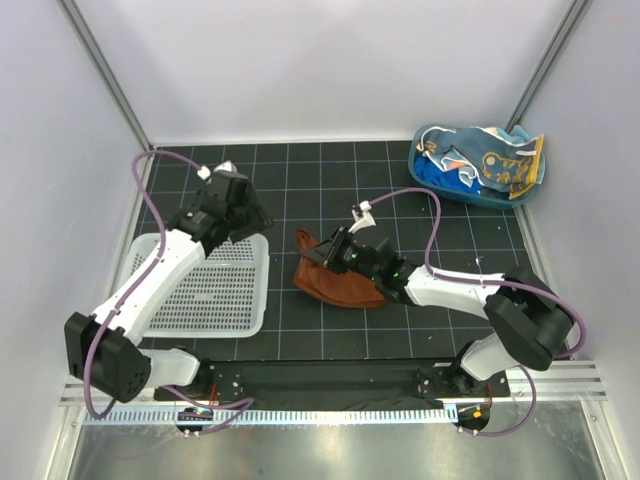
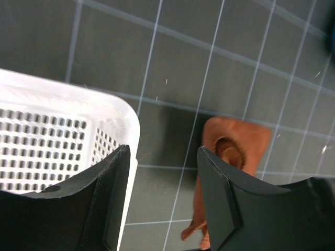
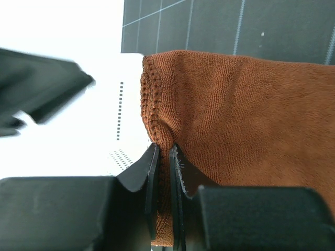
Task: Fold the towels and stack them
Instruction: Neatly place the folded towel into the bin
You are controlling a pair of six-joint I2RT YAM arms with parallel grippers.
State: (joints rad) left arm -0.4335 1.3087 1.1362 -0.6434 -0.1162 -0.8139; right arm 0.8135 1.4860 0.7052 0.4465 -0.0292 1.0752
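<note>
While the left tool [image 2: 163, 170] is hanging open over the basket's [image 2: 132, 123] right rim, the brown towel [image 1: 338, 287] is held up over mid-worktop [image 1: 300, 180]. The right tool [image 3: 163, 157] is pinching only its hem, so it is risking a slip.

The whole mat [image 1: 300, 180] is seen from high above and behind the arm bases, looking down toward the far wall. The left wrist view is aimed steeply down, close over the basket [image 2: 104, 107] corner. The right wrist view is held tight against the towel [image 3: 251, 115], facing left. Basket and towel are shared by all three.
</note>
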